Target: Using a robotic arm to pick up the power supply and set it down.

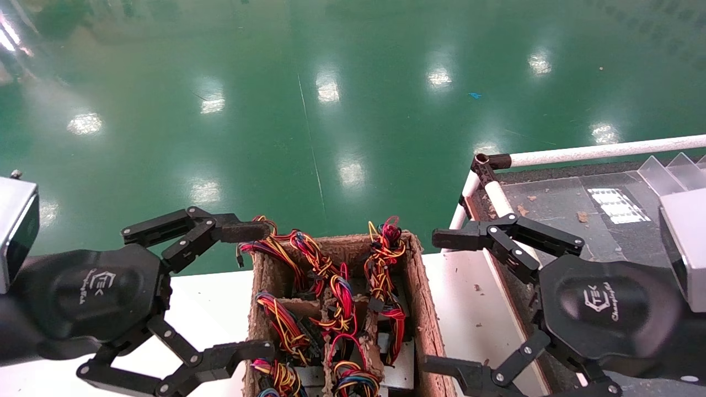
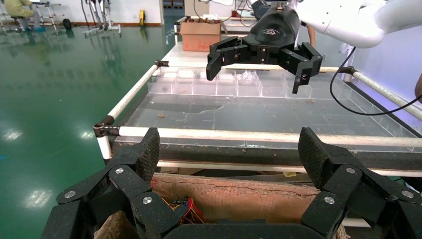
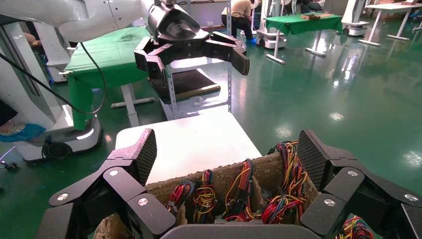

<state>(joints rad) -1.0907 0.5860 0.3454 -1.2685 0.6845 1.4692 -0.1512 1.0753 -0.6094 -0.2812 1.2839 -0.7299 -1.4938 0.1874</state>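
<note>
Jaws on both grippers are standing spread wide and gripping nothing. Left gripper (image 1: pixel 251 289) is hovering at the brown carton's (image 1: pixel 424 309) left wall, right gripper (image 1: pixel 444 300) at its right wall, over the white worktop (image 1: pixel 204 309). Power supplies (image 1: pixel 394 372) are sitting inside the carton's compartments, mostly hidden under twisted coloured wires (image 1: pixel 336 292).

Showing black linkage fingers (image 1: pixel 242 230) with silver screws, white logos on rounded palms, silver-grey wrist blocks.
</note>
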